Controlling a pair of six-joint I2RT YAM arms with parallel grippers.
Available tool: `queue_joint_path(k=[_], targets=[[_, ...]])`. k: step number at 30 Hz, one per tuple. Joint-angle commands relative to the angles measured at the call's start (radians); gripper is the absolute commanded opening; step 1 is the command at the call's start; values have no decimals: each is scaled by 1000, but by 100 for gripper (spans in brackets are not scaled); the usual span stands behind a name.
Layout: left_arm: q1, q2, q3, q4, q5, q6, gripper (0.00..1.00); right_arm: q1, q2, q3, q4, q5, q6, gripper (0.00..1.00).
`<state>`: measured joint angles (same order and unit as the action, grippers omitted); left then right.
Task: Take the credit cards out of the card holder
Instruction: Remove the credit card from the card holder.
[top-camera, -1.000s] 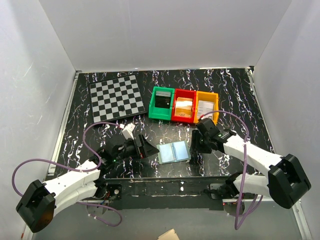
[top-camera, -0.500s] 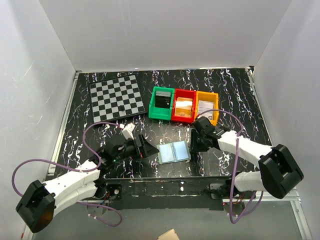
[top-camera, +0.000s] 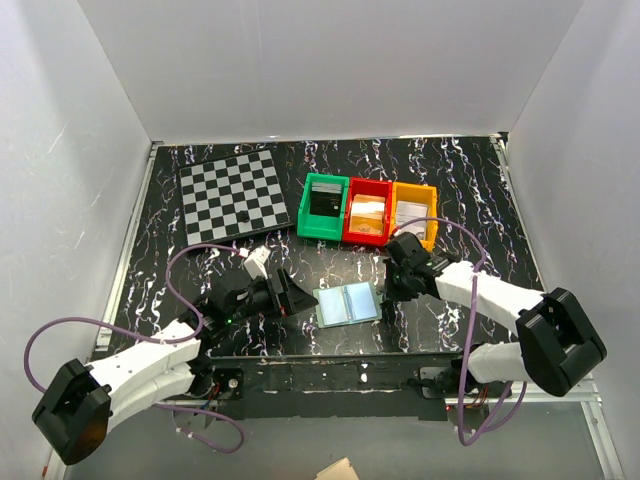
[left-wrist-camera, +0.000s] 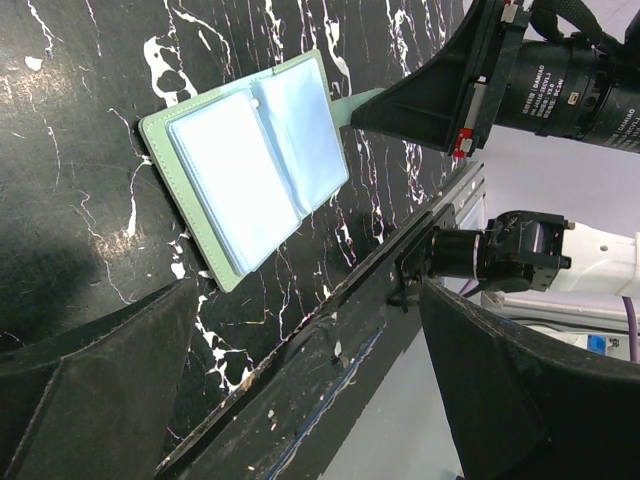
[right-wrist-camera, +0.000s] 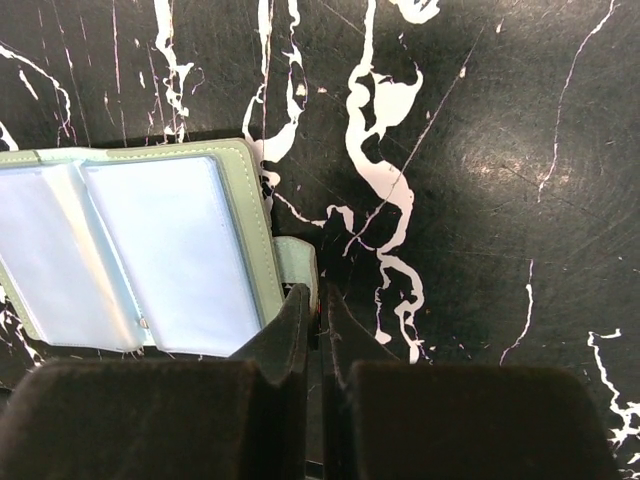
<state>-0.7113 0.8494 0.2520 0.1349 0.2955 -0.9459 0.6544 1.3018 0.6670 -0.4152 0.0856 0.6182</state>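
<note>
Top external view: the flat sage-green bifold card holder (top-camera: 347, 303) lies open, pale-blue pockets up, on the black, white-veined marbled table (top-camera: 470, 190) between the two arms. Both arms reach forward and low. The left gripper (top-camera: 297, 298) is just beside the holder's left edge and the right gripper (top-camera: 391, 292) is at its right edge. Green, red and orange plastic bins (top-camera: 362, 237) stand behind, beside a black-and-white checkerboard (top-camera: 232, 192).

Left wrist view: the left fingers are spread wide and hold nothing, and they aim at the holder. Across it, the right gripper's tip meets the small green snap tab (left-wrist-camera: 358, 100).

Right wrist view: the right fingers are drawn together to a thin slit, tips down on the tab. This looks like pinching rather than pinning.

The step in hand seems to be steadying the holder. The thin credit cards cannot be made out inside the pockets, and none lies outside. Next, the left gripper likely must reach a pocket's open edge and slide a card out flat while the right keeps the holder from shifting.
</note>
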Motion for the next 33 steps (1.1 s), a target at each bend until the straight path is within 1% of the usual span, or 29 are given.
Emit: queue_joint_path(k=[1,7,11,18,22,33], targets=[[-7,5,20,5,-10,7,93,-2,-41,39,-5,17,-38,1],[-16,43,42,-4,-13,28,91,25,-116,28,-17,-20,-52,1],[-63,83,104,-46,-55,61,90,57,-150,19,-28,-32,-35,1],[-129,172,156,-24,-84,39,90,102,-188,-4,-23,-52,17,1],[-158,227,181,-11,-102,30,90,105,-197,-20,-20,-50,22,1],[-165,312,179,31,-128,-13,89,108,-214,-67,-8,-63,37,1]])
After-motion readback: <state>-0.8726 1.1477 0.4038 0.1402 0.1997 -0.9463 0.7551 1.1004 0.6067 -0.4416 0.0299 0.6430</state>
